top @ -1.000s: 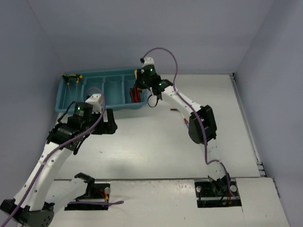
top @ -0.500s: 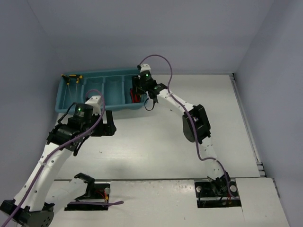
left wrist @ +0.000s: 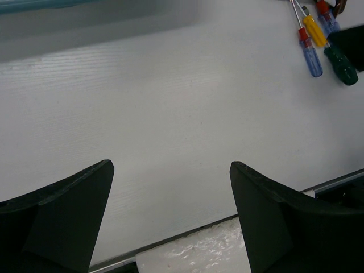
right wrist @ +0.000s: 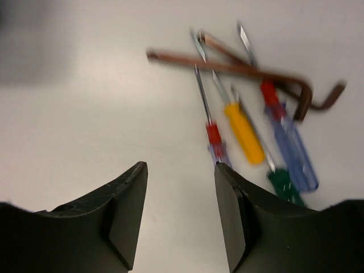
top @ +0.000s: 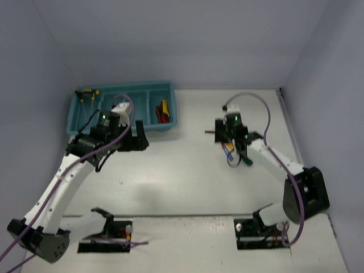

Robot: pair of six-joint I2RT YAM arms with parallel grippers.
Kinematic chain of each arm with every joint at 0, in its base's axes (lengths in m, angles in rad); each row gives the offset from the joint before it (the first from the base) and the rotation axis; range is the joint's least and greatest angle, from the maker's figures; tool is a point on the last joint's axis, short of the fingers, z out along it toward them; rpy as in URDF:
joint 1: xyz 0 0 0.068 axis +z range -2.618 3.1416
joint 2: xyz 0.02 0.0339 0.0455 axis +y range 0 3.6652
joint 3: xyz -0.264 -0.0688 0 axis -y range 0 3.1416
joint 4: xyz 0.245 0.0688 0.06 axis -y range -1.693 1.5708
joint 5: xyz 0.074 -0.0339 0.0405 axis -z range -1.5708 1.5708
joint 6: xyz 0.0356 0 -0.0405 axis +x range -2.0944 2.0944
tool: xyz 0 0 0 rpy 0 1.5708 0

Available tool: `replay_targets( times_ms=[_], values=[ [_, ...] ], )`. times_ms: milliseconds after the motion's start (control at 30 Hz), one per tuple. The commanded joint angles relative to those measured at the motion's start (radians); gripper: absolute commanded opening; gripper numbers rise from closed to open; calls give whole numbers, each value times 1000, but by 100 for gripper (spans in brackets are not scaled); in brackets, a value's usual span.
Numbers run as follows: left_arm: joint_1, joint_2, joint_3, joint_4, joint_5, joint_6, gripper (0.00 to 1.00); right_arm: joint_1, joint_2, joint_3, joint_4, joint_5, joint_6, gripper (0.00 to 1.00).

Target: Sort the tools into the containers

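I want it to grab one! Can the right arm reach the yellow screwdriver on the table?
Probably yes. The right pincer is open and hovers close over the yellow screwdriver, with nothing blocking the way. A blue screwdriver lies right beside it, though, so the pincer might catch that too.

Red pliers (top: 162, 111) lie in teal tray (top: 142, 86); some screwdrivers (right wrist: 244, 132) outside.

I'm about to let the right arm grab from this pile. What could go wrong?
The screwdrivers lie packed side by side, shafts crossing the hex keys, so the open right gripper may pinch two at once or scatter the rest. The left gripper sits in front of the tray, possibly crowding the drop-off.
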Motion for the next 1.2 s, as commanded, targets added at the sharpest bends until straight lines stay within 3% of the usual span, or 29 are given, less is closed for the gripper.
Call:
replay_targets(
  times_ms=[0,233,400,767,1167],
  values=[
    [-20,41,33,119,48,-66,82,11,-62,-158,-41,-32,35,48],
    [-56,78,36,173,40,-112,82,6,-27,-239,-50,22,98,49],
    [-70,75,27,175,27,-120,82,5,-50,-227,-52,76,104,48],
    [-72,46,-1,171,12,-106,82,-8,132,-113,-61,69,74,50],
    [-72,39,-7,171,17,-103,81,-27,178,-80,-94,148,36,50]
  ],
)
